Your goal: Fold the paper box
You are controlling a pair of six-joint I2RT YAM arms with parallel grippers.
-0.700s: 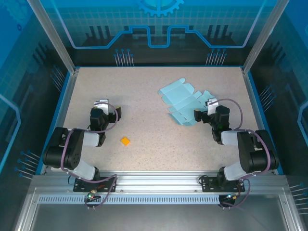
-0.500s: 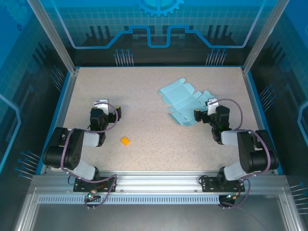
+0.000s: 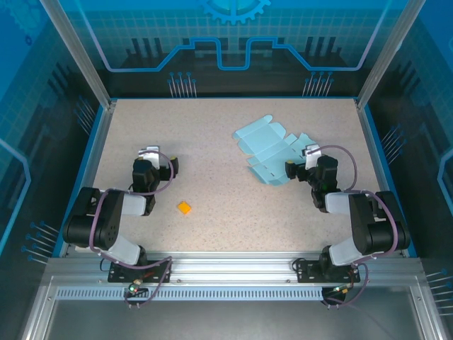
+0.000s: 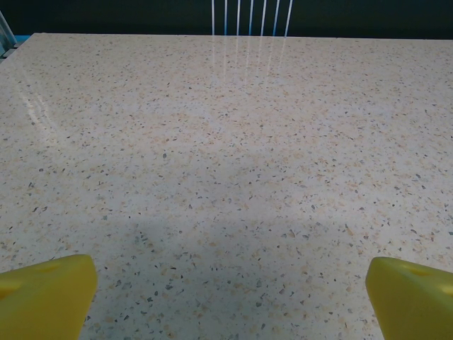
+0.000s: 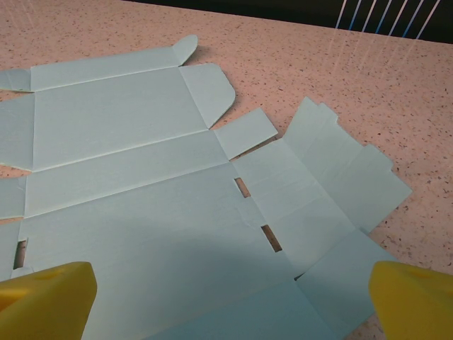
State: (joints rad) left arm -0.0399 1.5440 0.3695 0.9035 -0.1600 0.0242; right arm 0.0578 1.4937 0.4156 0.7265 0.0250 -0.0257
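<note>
Nothing moved since earlier: paper box (image 3: 272,150) lies flat, unfolded, at 1 o'clock on bench (image 3: 233,219); left pincer (image 4: 226,294) and right pincer (image 5: 230,297) gape wide, empty. All folding remains.

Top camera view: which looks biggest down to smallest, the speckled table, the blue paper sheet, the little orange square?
1. table
2. paper box, flat and unfolded
3. orange square, by far the smallest
</note>
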